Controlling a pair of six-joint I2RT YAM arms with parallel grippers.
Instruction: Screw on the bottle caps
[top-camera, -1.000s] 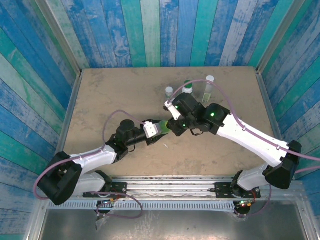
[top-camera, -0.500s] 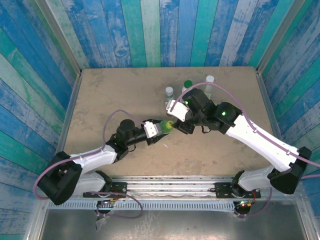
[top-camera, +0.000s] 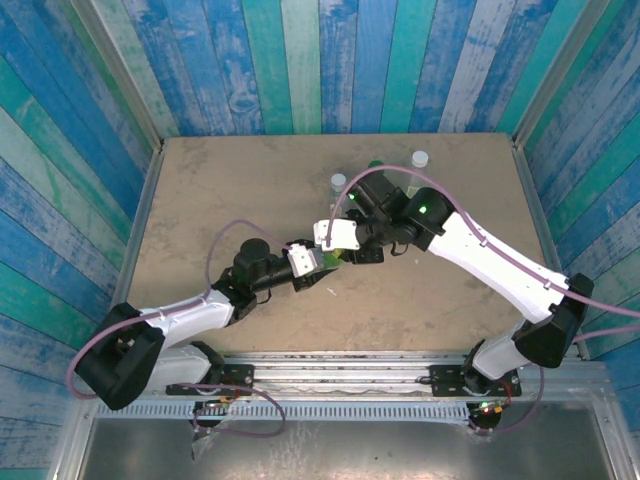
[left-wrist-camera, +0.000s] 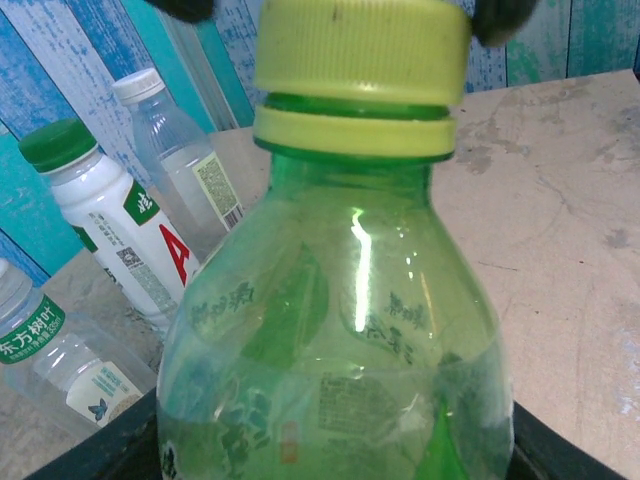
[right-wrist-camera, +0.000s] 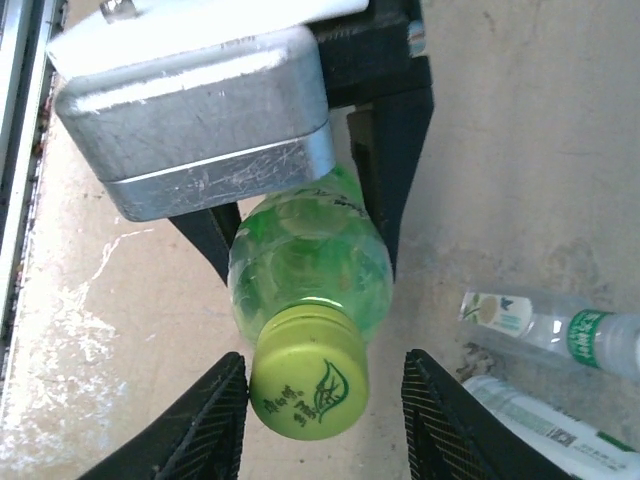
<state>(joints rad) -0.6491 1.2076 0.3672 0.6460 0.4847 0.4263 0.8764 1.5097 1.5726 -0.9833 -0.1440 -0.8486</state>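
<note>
Left end effector (right-wrist-camera: 305, 240) clamps green bottle (left-wrist-camera: 340, 350), tilted over bench (top-camera: 220, 180) centre. Right end effector (right-wrist-camera: 325, 400) open, straddles yellow-green cap (right-wrist-camera: 308, 385), off-centre. Risks: uneven close cocks cap, cross-threads; slick bottle spins under torque.

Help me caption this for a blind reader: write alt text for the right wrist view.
A green bottle with a yellow-green cap is clamped by the left gripper; the right gripper stands open around the cap. A clear bottle and a white bottle are at lower right.
</note>
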